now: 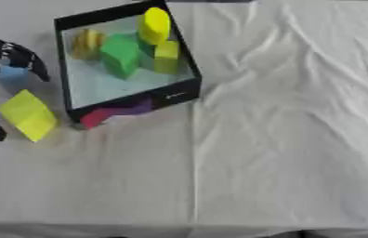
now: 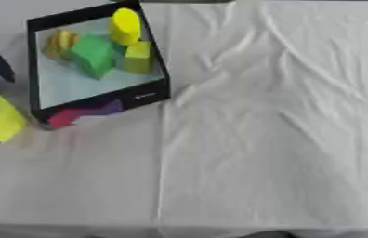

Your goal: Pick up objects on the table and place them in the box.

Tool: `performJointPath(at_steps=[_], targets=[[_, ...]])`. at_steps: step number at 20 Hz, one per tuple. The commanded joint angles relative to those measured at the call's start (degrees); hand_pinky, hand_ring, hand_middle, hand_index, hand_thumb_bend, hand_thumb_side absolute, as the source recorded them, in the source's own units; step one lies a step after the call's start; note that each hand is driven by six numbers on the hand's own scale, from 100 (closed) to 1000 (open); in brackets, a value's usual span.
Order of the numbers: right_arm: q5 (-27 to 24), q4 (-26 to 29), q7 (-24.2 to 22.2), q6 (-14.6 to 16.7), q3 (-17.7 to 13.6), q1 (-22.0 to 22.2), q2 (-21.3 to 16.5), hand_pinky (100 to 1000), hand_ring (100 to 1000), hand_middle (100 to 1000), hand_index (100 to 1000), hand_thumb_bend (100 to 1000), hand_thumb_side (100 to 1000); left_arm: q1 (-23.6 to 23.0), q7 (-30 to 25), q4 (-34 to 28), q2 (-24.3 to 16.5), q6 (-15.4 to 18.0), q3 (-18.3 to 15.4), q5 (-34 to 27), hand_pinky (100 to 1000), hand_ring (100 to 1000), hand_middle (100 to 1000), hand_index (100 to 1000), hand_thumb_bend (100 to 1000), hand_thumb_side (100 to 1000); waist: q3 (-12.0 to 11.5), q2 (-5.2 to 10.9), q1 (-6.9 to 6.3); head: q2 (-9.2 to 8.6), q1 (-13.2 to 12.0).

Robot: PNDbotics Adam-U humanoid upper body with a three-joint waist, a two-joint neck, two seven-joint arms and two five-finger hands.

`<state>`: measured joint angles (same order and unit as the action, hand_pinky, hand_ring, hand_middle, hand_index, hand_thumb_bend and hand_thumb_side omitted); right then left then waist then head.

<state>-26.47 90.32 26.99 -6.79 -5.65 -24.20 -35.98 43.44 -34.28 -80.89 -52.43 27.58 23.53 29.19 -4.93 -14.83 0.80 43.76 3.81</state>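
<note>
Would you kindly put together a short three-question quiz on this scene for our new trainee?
1. True or false: the green block lies inside the box.
2. Which thing sits nearest the left hand? A) yellow block B) green block C) red and purple piece
3. Fill in: the red and purple piece lies against the box's ____ wall.

Key: 1 true; 2 A; 3 near (front).
</note>
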Motion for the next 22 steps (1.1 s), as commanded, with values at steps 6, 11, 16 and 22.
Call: performJointPath(at_steps=[6, 11, 16, 22], targets=[[0.4, -0.5, -0.2, -0.1, -0.7, -0.7, -0.7, 817, 811, 704, 828, 100, 726, 0.8, 3.8, 2.9, 1.1, 1.6, -0.3, 5.6, 859, 845, 811, 868, 872, 132, 0.3, 2.98, -0.67, -0.78, -0.6], [0.6, -0.8, -0.3, -0.3, -0.5, -0.8, -0.3, 814, 809, 702, 827, 100, 736, 1.7, 5.1, 6.5, 3.7, 2.2, -0.3, 8.5, 856, 842, 804, 860, 869, 125, 0.5, 2.46, -0.53, -1.23, -1.2], [0.8, -1.0, -0.3, -0.5, -0.5, -0.9, -0.1, 814, 809, 702, 827, 100, 737, 2.0, 4.6, 9.2, 5.4, 3.1, -0.3, 9.6, 833, 807, 741, 819, 767, 100, 0.8, 2.15, -0.5, -1.32, -1.6], [0.6, -0.8, -0.9, -0.2, -0.4, -1.0, -0.3, 818, 811, 705, 830, 100, 729, 2.2, 8.7, 3.7, 3.9, 0.2, -2.7, 5.3, 614, 536, 449, 469, 539, 100, 0.6, 2.4, -0.51, -1.48, -1.4]])
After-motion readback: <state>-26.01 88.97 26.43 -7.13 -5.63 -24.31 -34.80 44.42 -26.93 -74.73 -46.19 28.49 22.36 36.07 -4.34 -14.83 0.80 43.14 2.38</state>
